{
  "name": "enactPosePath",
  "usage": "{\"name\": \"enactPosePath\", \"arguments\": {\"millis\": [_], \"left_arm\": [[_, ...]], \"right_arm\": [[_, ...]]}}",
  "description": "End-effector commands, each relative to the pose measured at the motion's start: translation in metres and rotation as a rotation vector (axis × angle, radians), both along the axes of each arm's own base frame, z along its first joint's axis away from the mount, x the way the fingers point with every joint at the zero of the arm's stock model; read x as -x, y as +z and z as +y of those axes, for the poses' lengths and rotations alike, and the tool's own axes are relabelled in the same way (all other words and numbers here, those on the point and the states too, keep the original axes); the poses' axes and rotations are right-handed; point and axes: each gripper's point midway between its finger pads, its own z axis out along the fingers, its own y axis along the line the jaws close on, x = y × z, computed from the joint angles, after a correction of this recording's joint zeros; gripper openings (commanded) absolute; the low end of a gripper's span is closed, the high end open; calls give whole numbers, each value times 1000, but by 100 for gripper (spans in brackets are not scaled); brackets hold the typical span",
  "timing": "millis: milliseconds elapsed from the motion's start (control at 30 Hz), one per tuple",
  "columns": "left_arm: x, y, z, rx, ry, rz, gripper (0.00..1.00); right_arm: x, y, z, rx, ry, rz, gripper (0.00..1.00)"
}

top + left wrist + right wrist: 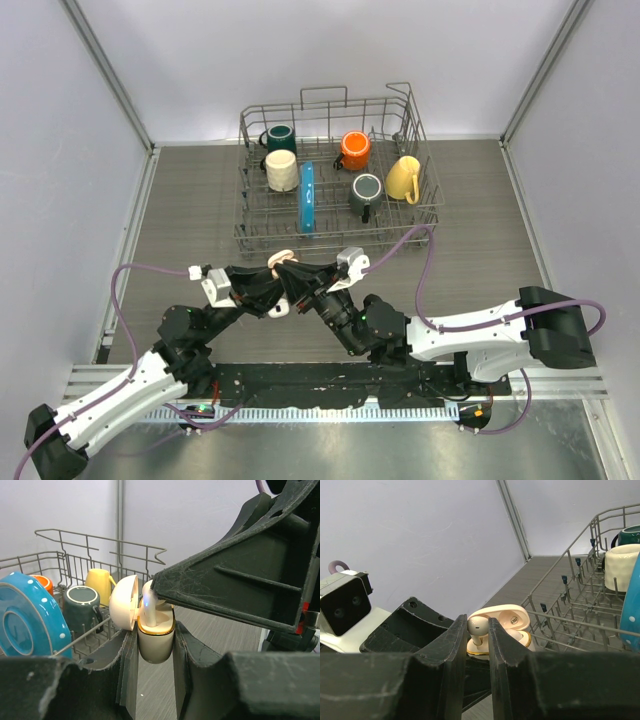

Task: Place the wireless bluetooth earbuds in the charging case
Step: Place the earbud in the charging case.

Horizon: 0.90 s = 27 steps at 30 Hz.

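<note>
Above the middle of the table [480, 200], just short of the dish rack [425, 190], the left gripper [155, 635] clamps the open charging case [156, 652]. The right gripper [477, 631] pinches one white earbud [478, 624], whose stem dips into the case's open top.

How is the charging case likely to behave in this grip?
The charging case looks smooth, glossy and rounded, so it may slip or twist in the left gripper. Its open lid probably swings if the earbud bumps it.

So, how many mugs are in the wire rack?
5, all in the rack: dark green mug back left, cream mug in front of it, orange mug back middle, grey mug in front of that, yellow mug right. None seems hidden.
</note>
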Motion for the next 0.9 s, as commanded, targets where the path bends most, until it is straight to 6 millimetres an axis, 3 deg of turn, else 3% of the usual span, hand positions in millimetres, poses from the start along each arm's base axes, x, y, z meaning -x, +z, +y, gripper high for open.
{"name": "enactPosePath", "arguments": {"millis": [0, 133, 300, 867], "left_arm": [[4, 34, 6, 81, 6, -61, 0], [3, 31, 6, 78, 7, -56, 0], [3, 31, 6, 78, 11, -55, 0], [3, 31, 6, 82, 12, -56, 0]], "right_arm": [[-1, 18, -11, -78, -8, -4, 1], [0, 37, -18, -116, -5, -25, 1], [-2, 41, -24, -129, -7, -27, 1], [1, 18, -5, -93, 35, 10, 1]]}}
